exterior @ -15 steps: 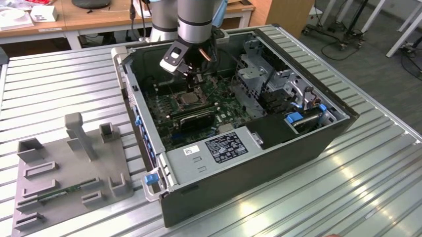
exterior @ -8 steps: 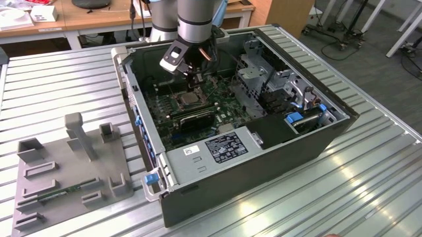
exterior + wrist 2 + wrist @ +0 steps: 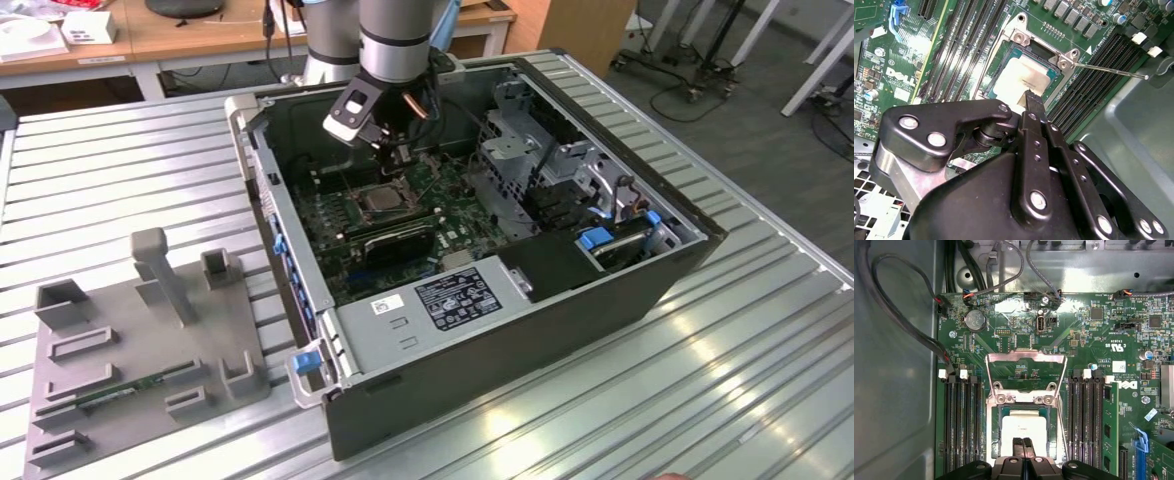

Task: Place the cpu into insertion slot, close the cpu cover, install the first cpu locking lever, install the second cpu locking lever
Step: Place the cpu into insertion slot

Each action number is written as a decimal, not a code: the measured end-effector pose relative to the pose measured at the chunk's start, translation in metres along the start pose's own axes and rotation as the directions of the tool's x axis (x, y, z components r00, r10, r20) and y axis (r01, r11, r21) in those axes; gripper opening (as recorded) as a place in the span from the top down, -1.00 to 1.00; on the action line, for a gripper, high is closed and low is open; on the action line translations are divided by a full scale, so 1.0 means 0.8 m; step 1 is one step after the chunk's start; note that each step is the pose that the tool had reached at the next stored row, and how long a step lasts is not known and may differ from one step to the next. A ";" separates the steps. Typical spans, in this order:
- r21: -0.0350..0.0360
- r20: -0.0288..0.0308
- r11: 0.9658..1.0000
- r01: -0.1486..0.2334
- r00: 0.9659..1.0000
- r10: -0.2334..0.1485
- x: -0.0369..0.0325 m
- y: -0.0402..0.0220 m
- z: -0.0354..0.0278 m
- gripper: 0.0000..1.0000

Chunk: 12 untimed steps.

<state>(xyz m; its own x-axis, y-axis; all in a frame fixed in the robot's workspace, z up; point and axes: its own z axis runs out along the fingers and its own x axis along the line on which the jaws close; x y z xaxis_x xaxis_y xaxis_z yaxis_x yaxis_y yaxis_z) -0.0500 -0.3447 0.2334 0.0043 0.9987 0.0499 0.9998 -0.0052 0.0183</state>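
While the arm reaches down into the open computer case [image 3: 534,330] lying on a ribbed metal table [image 3: 134,150], the gripper [image 3: 396,165] hangs low over the middle of the green board [image 3: 447,215], directly above the socket area. Both wrist views show its two black fingers [image 3: 1019,446] drawn together side by side, with only a hairline seam between them and nothing clamped there. Their narrow tips meet the silver top of the cpu [image 3: 1024,427] near one of its edges. I cannot tell for sure whether they press on it or only hover just over it. The cpu lies flat and square inside the insertion slot [image 3: 1052,435], whose dark rim shows around the chip on all visible sides. The cpu cover [image 3: 1026,357] is swung up and back from its hinge beyond the socket, and green board is visible through its large window. In the second wrist view, the gripper [image 3: 1030,95] comes down onto the cpu [image 3: 1021,75], and a thin metal lever rod [image 3: 1109,70] sticks out free, away from one corner of the socket. Long black memory slots [image 3: 961,425] flank the socket on both sides. Toward the exterior view's left, a grey fixture [image 3: 147,340] rests on the table well apart from the case.
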 end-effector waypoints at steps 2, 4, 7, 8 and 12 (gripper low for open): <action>0.000 0.000 1.000 0.000 1.000 0.000 0.0000 0.0000 -0.0009 0.79; 0.000 0.000 1.000 0.000 1.000 0.000 0.0001 0.0000 -0.0021 0.79; 0.000 0.000 1.000 0.000 1.000 0.000 0.0002 0.0001 -0.0039 0.79; 0.000 0.000 1.000 0.000 1.000 0.000 0.0003 0.0001 -0.0039 0.79; 0.000 0.000 1.000 0.000 1.000 0.000 0.0002 0.0001 -0.0044 0.79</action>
<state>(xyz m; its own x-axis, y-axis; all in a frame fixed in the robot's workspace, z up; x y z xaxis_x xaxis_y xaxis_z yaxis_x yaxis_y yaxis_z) -0.0500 -0.3447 0.2369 0.0043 0.9987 0.0500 0.9998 -0.0052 0.0183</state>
